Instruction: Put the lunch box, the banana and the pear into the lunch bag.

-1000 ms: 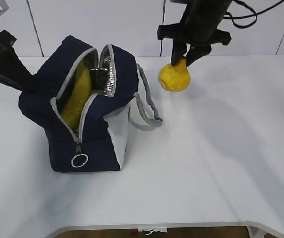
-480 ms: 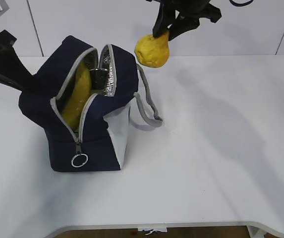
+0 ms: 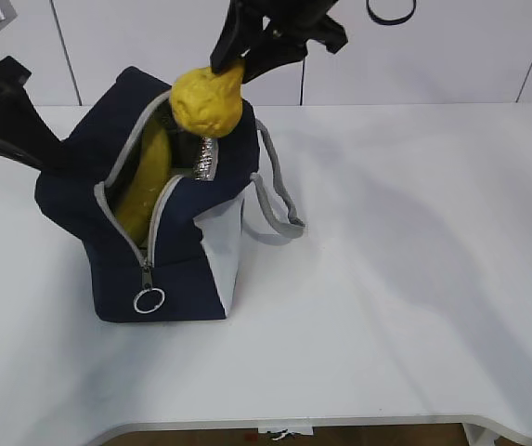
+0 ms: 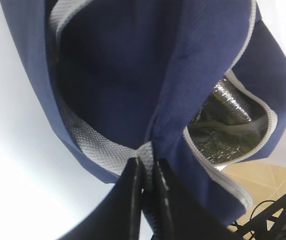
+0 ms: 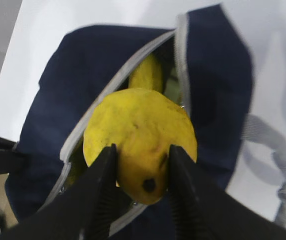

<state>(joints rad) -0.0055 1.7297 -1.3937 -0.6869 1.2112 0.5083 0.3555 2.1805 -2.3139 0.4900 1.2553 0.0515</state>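
In the exterior view, my right fingers (image 3: 233, 67) grip the narrow top of the squat yellow-orange pear (image 3: 207, 102) and hold it in the air directly over the unzipped mouth of the boxy navy fabric lunch bag (image 3: 168, 209). Half a second ago the pear hung beside the bag's right edge, and a second ago it was further right over the white table (image 3: 405, 260); it has travelled left since. The bag stands as before near the table's far left corner, the long yellow banana (image 3: 145, 181) upright inside it, the ring pull (image 3: 149, 300) hanging at its front.

In the left wrist view, my left fingers (image 4: 145, 182) are pinched shut on the bag's outer left side, with silver foil lining (image 4: 222, 120) showing inside.

In the right wrist view, my fingers (image 5: 103, 175) clamp the pear from both sides, the banana and the open zipper just below it.
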